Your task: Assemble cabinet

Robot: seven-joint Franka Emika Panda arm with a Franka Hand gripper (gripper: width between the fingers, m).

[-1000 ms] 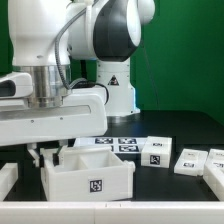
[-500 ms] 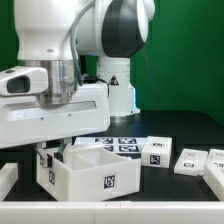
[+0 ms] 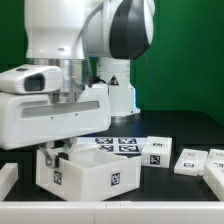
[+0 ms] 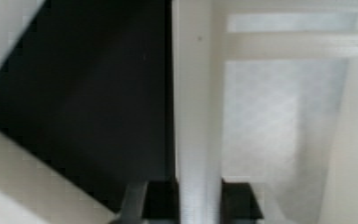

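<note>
Cabinet [image 3: 95, 174]: white open-topped box, black-and-white tags on two faces, directly below the gripper [image 3: 52, 157]. Its fingers [image 4: 137, 203] clamp one wall.

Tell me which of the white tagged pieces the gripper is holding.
The cabinet, the big open box at the exterior view's left: the gripper is shut on its side wall, while the small flat panels lie apart.

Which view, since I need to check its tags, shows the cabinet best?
The exterior view: it shows the cabinet whole, an open-topped white box with a tag on each of two visible faces. The wrist view shows only a blurred close-up strip of the cabinet's wall clamped in the claw, with no tags visible.
</note>
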